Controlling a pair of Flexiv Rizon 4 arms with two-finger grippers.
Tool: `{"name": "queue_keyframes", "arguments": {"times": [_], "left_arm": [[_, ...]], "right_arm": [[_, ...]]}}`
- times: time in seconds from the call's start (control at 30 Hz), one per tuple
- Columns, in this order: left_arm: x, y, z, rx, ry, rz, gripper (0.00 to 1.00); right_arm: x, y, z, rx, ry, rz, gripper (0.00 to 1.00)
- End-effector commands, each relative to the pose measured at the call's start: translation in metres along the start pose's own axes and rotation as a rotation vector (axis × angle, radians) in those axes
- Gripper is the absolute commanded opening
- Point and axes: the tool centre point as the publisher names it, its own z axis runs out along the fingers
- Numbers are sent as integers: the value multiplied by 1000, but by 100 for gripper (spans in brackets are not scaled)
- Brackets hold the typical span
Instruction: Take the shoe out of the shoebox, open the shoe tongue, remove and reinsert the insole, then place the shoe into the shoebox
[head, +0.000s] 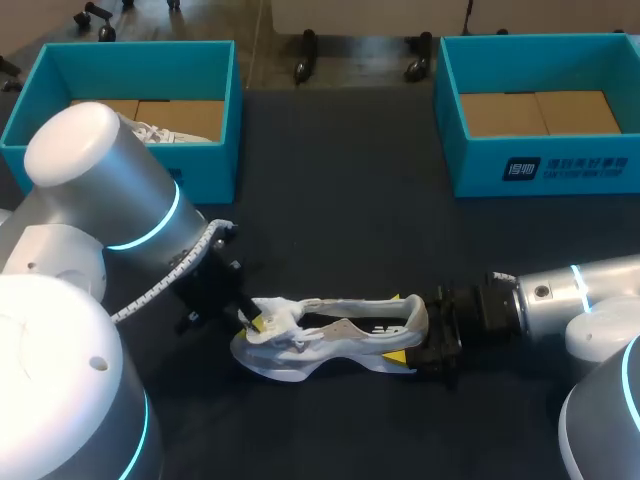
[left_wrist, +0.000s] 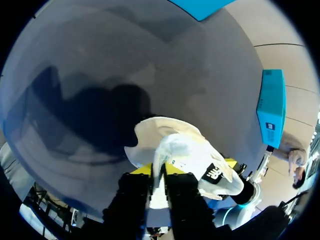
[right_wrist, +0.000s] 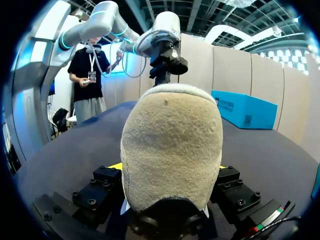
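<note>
On the table (head: 330, 200), the shoe (head: 335, 340) lies with left gripper (head: 250, 320) pinching its tongue (head: 280, 308) and right gripper (head: 400, 328) clamping its heel (head: 418, 312).

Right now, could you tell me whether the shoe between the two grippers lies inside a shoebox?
No, the shoe lies on the dark table, outside the left shoebox and the right shoebox.

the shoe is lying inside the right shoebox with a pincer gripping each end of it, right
Not quite. The shoe lies on the dark table, nearer the robot than the boxes, not inside the right shoebox; the head view shows this. The rest holds: the left pincer grips its front end and the right pincer its heel.
</note>
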Motion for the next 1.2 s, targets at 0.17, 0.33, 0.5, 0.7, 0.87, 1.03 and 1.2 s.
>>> {"name": "queue_keyframes", "arguments": {"times": [0.17,0.33,0.5,0.7,0.87,1.03,1.2], "left_arm": [[5,7,-20,31,-4,40,48],[10,18,-50,76,21,113,85],[25,28,-78,60,52,214,93],[47,40,-93,-20,14,370,73],[67,52,-104,-21,-51,524,0],[80,62,-114,-22,-120,748,0],[84,73,-119,-110,-152,1034,0]], "right_arm": [[-1,-3,3,4,1,1,0],[-1,-3,3,4,1,1,0],[-1,-3,3,4,1,1,0],[-1,-3,3,4,1,1,0],[-1,-3,3,4,1,1,0],[-1,-3,3,4,1,1,0],[-1,-3,3,4,1,1,0]]}}
